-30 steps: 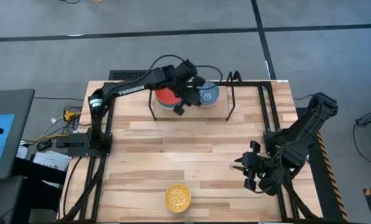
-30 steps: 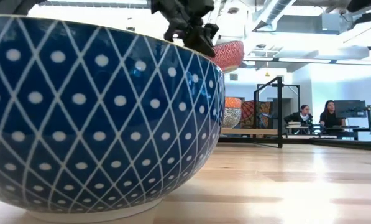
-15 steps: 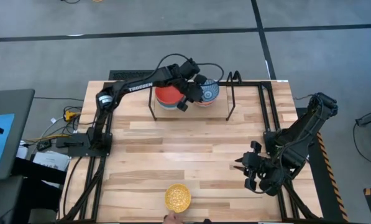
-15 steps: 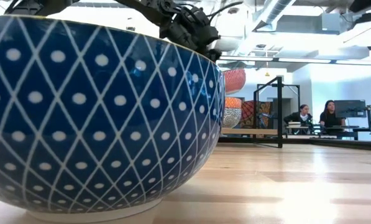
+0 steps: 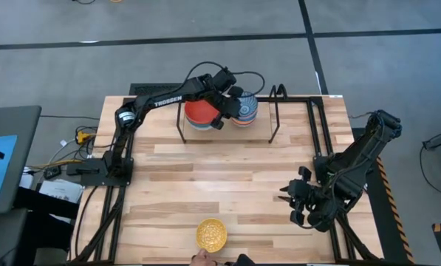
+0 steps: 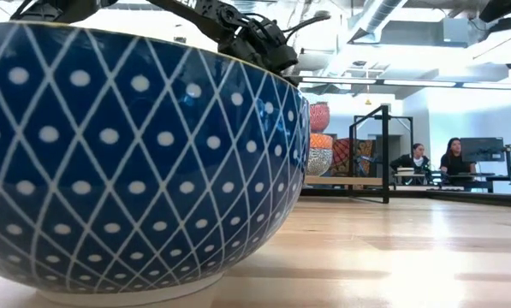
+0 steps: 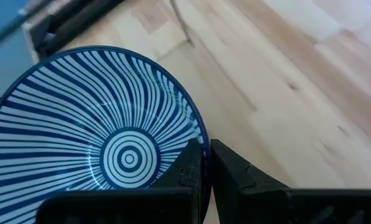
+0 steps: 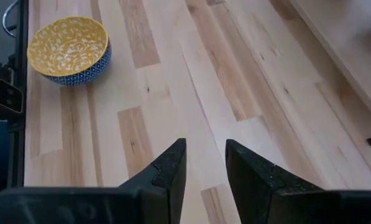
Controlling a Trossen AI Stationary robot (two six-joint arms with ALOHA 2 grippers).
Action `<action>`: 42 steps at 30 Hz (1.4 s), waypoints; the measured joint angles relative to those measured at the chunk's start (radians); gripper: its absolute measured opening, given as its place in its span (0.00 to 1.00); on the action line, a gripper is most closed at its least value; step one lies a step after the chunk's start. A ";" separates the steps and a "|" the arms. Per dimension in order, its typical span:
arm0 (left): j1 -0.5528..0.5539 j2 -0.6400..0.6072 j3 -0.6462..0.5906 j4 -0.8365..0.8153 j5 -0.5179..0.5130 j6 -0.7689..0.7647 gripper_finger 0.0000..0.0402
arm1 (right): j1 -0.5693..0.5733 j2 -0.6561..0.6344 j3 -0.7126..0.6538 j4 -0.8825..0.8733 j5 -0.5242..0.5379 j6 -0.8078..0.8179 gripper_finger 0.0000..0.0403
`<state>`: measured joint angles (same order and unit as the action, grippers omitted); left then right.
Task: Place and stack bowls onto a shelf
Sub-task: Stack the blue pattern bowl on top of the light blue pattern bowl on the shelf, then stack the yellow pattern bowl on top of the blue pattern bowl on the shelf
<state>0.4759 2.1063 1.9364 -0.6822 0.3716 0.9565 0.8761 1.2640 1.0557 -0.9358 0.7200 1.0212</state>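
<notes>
My left gripper (image 5: 227,112) reaches over the shelf (image 5: 273,118) at the table's far edge and is shut on a bowl (image 5: 245,109) that is blue-white striped inside (image 7: 110,143). In the low view this bowl (image 6: 320,115) shows red-patterned outside, directly above a stack of two bowls (image 6: 320,152). A red bowl (image 5: 199,112) sits on the shelf to its left. A yellow patterned bowl (image 5: 211,234), blue outside (image 6: 135,162), stands on its foot at the table's near edge. My right gripper (image 5: 288,199) hovers open at the near right, holding nothing (image 8: 205,163). My left gripper pinches the bowl's rim (image 7: 202,138) on the side facing the table's left. One finger (image 7: 186,169) is inside the bowl and the other (image 7: 232,173) outside. The fingers slant down from the left. The bowl is upright; whether it rests on the stack I cannot tell.
The shelf's black wire uprights (image 5: 182,122) stand on either side of the bowls. A person's hand (image 5: 202,258) shows at the near edge beside the yellow bowl. Bare wood (image 5: 220,177) lies between the shelf and the near edge.
My left gripper has sunk with the striped bowl, from well above the shelf down to just over the stack of bowls, staying shut; the bowl has stayed upright. A person's hand has come into view at the table's near edge.
</notes>
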 joint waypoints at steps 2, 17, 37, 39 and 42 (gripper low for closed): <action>-0.004 0.013 0.002 0.020 -0.020 0.003 0.01 | 0.004 0.000 0.000 0.001 0.000 0.008 0.34; -0.019 0.025 0.000 0.000 -0.076 -0.069 0.06 | 0.008 0.000 0.000 -0.006 -0.011 0.045 0.34; -0.143 -0.119 0.001 -0.049 -0.279 -0.160 0.52 | -0.022 0.000 -0.077 0.009 0.079 0.134 0.34; -0.170 -0.162 0.001 -0.087 -0.279 -0.199 0.53 | -0.035 0.000 -0.113 0.016 0.094 0.187 0.34; -0.225 -0.223 0.003 -0.175 -0.272 -0.271 0.53 | -0.072 0.000 -0.173 0.094 0.095 0.209 0.34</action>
<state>0.2506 1.8838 1.9391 -0.8575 0.0994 0.6851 0.8042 1.2640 0.8830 -0.8421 0.8149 1.2307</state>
